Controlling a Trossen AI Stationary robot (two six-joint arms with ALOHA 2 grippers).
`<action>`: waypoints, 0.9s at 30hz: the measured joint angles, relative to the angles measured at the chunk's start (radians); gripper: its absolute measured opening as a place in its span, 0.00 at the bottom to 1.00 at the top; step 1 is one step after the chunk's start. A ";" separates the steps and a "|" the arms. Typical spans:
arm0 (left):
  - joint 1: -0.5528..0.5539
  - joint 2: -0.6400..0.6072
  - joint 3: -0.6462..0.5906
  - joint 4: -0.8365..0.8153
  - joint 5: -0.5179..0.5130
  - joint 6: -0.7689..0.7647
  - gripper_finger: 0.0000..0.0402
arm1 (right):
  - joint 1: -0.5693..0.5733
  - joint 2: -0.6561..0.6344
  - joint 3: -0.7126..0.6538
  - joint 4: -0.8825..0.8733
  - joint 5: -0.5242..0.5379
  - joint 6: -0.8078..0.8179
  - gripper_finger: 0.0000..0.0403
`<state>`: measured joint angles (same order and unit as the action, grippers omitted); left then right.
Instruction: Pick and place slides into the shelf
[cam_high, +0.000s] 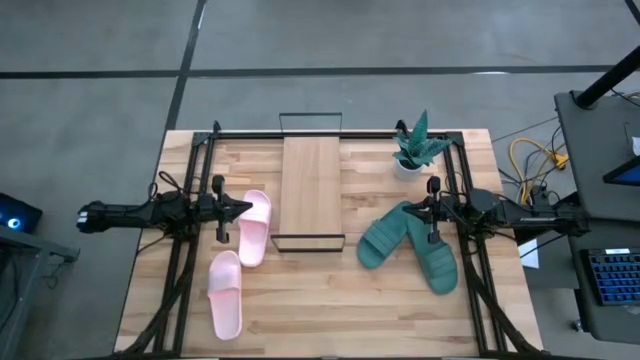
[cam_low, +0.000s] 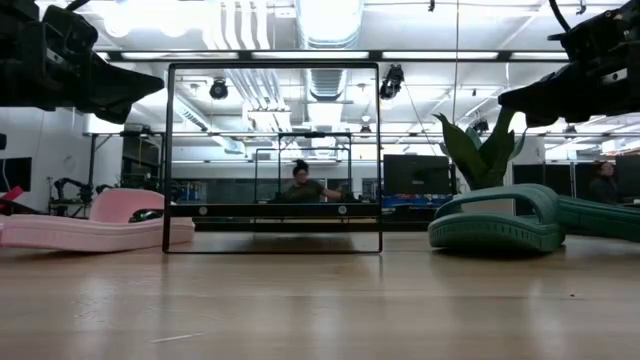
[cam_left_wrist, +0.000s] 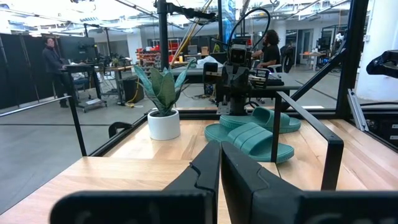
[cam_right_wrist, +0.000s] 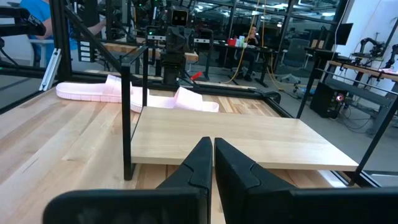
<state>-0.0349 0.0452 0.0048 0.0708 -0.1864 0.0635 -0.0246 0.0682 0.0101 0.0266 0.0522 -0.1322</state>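
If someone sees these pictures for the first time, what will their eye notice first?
Probably the colours: two light pink slides lie on the table left of the shelf, and two teal green slides lie crossed to its right. The shelf stands bare in the middle, with a potted plant behind the teal pair. The left end effector and the right end effector, both shut, face each other across the shelf.

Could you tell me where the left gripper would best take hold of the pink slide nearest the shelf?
Probably the strap of that pink slide, from straight above. The slide lies flat, sole down, lengthwise beside the shelf, and its strap arches up, so fingers could pinch it. The left gripper sits shut beside it and must open first.
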 joint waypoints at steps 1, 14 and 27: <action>0.000 0.000 0.000 0.000 0.000 0.000 0.00 | 0.000 0.000 0.000 0.000 0.000 0.000 0.02; 0.000 0.000 0.000 0.000 0.000 0.000 0.00 | 0.000 0.000 0.000 0.011 0.000 0.001 0.02; -0.001 0.000 0.000 0.078 0.000 0.000 0.00 | 0.000 0.005 0.000 0.212 0.000 -0.009 0.02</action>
<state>-0.0357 0.0453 0.0048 0.1486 -0.1867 0.0639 -0.0246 0.0733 0.0097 0.2385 0.0517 -0.1413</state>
